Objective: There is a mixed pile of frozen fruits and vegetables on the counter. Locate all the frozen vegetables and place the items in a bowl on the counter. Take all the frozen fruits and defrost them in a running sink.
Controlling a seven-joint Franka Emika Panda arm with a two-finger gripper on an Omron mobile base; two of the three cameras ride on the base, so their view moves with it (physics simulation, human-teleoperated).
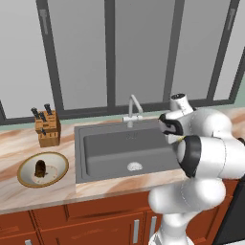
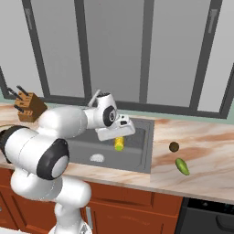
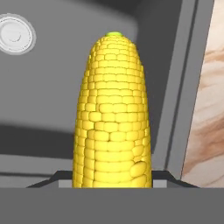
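Corn cob (image 3: 113,113) sits closest to us in the hand view, its yellow kernels rising from six o'clock to a small green tip near twelve. Our gripper (image 2: 118,135) is clamped on its base, the finger tips hidden behind the cob's bulk, so we judge the hold from the cob hanging below the hand in the right base view, over the right part of the sink (image 1: 125,149). Behind the cob in the hand view, the round silver drain (image 3: 15,34) lies at ten o'clock on the dark grey basin floor, and the basin's right wall and rim run up at two o'clock, with the marbled counter (image 3: 210,109) beyond at three o'clock.

Going left to right in the left base view, we see the knife block (image 1: 47,127) at nine o'clock on the counter, with the bowl (image 1: 43,169) just in front of it toward eight o'clock. A dark brown lump (image 1: 40,167) stands in the bowl. The sink fills the middle, its faucet (image 1: 133,109) at the back rim at twelve o'clock, and we cannot tell whether water runs.

In the right base view, to the right of the sink, a small brown ball (image 2: 173,146) rests on the counter at three o'clock. A green piece (image 2: 182,166) lies just in front of it toward four o'clock, close to the ball but apart from it.
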